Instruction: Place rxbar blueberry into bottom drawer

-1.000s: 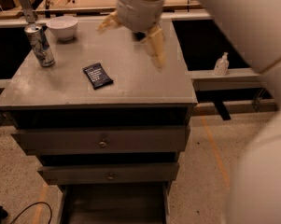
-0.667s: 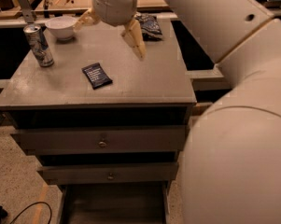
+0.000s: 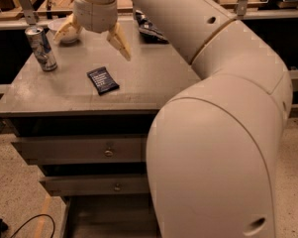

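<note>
The rxbar blueberry, a small flat dark navy bar with white text, lies on the grey cabinet top near the middle of its front half. My gripper hangs above the top, just behind the bar and apart from it, with its two tan fingers spread wide open and empty. The bottom drawer is pulled out at the foot of the cabinet, its dark inside partly hidden by my arm.
A silver drink can stands at the left of the top. A white bowl sits behind the gripper. A blue-and-white chip bag lies at the back. Two shallower shut drawers have round knobs. My big white arm fills the right.
My gripper has moved left across the cabinet top, from its back right to above the space behind the bar. It stays open. The bar has not moved.
</note>
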### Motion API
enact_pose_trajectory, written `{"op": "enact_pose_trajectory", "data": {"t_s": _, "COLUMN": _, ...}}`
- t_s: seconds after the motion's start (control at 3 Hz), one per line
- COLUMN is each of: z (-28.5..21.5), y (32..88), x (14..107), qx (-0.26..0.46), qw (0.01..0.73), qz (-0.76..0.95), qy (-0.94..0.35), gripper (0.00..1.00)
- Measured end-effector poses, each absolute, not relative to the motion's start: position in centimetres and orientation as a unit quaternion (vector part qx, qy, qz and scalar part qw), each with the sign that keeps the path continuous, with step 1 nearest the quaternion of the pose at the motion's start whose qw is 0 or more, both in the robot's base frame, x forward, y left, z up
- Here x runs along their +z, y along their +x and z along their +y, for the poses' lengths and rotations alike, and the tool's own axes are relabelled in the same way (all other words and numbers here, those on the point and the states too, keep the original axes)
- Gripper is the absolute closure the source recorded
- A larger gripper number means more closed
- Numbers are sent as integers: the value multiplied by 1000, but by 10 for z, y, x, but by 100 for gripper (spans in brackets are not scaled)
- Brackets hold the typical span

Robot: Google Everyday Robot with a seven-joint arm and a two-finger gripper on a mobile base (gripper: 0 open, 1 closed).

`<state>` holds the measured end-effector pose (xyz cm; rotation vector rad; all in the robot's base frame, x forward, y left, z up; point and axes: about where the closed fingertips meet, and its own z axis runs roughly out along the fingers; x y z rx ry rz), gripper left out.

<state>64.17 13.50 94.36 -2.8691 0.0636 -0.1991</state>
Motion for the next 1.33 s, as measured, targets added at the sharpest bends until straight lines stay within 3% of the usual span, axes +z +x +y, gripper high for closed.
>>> {"op": "enact_pose_trajectory", "data": {"t_s": 0.67, "z": 162, "y": 646, "x": 910, "qx": -24, "qw": 158, "qz": -110, "qy": -981, "gripper": 0}}
{"op": "enact_pose_trajectory", "data": {"t_s": 1.33, "z": 173, "y": 664, "x": 870, "qx": -11, "qw": 127, "qz": -203, "qy": -971, "gripper": 0}}
